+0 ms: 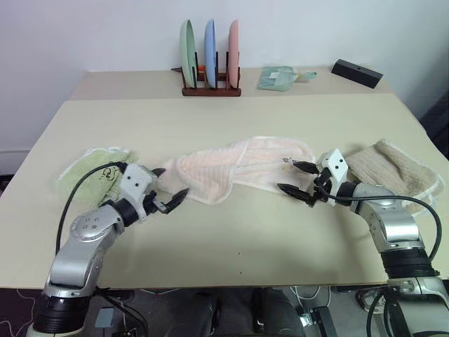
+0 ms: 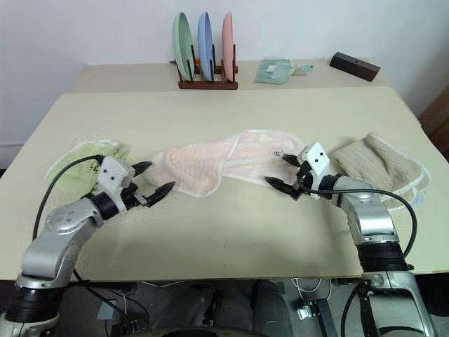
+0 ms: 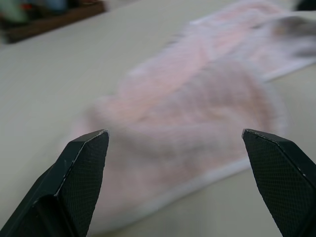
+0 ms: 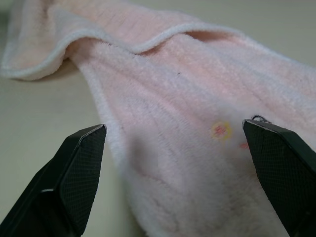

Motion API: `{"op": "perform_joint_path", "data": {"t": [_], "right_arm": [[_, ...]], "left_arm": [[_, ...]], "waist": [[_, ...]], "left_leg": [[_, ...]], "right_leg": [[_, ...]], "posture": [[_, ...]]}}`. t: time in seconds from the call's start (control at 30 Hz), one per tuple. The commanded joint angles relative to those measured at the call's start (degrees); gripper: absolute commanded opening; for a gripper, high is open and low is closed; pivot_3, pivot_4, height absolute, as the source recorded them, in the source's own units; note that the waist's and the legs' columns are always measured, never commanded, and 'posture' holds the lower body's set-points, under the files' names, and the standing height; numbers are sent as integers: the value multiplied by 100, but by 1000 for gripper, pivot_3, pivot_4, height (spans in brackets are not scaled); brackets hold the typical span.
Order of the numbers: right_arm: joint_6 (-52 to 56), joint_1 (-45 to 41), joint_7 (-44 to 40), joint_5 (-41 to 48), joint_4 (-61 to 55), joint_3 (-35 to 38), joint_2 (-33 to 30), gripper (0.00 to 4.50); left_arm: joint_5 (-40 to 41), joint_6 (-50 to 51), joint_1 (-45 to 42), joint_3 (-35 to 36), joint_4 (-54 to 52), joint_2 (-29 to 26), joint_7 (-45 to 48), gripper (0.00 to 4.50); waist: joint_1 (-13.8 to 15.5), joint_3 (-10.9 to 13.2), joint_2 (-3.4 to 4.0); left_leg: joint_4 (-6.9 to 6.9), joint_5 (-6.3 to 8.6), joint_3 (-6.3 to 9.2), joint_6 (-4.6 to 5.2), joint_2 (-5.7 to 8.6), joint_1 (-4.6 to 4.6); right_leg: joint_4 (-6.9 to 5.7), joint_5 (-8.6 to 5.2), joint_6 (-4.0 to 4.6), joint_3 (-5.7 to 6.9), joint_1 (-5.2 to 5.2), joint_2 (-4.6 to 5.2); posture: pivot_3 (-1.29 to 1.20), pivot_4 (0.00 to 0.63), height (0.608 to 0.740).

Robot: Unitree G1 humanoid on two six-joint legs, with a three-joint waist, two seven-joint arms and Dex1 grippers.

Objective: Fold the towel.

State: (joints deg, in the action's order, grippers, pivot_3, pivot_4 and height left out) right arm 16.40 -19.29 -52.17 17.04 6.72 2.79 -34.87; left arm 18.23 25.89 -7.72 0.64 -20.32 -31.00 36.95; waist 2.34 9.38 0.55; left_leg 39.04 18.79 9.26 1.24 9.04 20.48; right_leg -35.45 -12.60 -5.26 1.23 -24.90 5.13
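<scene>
The pale pink towel (image 1: 238,168) lies crumpled in a long band across the middle of the table, with whitish edging and a small dark mark near its right end. My left gripper (image 1: 170,185) hovers open at the towel's left end, fingertips either side of the edge. At the right end my right gripper (image 1: 299,178) is open too, pointing at the cloth. In the left wrist view the towel (image 3: 197,123) lies just ahead between the fingers (image 3: 84,168). The right wrist view has the towel (image 4: 197,143) close, with a small yellow and red print on it.
A light green towel (image 1: 95,168) lies at the left, a beige towel (image 1: 393,168) at the right. At the back stand a plate rack (image 1: 210,60) with three plates, a green plastic bag and a black box (image 1: 356,72).
</scene>
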Motion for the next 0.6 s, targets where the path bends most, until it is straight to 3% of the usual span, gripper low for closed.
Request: {"op": "perform_joint_path", "data": {"t": [0.03,0.3,0.53,0.6], "right_arm": [[121,72,133,74,-502,92,-18,4500],[232,479,349,104,-955,144,21,4500],[176,505,483,86,-963,147,69,4500],[156,522,502,83,-971,140,69,4500]], "left_arm": [[-328,141,-491,-699,-47,-5,119,4414],[-1310,439,-1564,-2134,837,299,135,4414],[-1326,1755,-1882,-2322,1099,965,-100,4414],[-1327,2096,-1832,-2277,1027,1058,-212,3892]], "waist": [[8,0,0],[-2,0,0],[-3,-1,-1],[2,-1,-1]], "left_leg": [[1,0,-1,0,0,-1],[-2,0,-2,0,0,-1],[1,-1,-4,1,0,-2],[1,-1,-5,1,0,-4]], "right_leg": [[0,0,0,0,1,0],[0,0,-1,-5,-1,-4],[-3,1,-1,-9,-1,-5],[-3,1,-2,-11,0,-5]], "posture": [[0,150,740],[0,150,740],[0,150,740],[0,150,740]]}}
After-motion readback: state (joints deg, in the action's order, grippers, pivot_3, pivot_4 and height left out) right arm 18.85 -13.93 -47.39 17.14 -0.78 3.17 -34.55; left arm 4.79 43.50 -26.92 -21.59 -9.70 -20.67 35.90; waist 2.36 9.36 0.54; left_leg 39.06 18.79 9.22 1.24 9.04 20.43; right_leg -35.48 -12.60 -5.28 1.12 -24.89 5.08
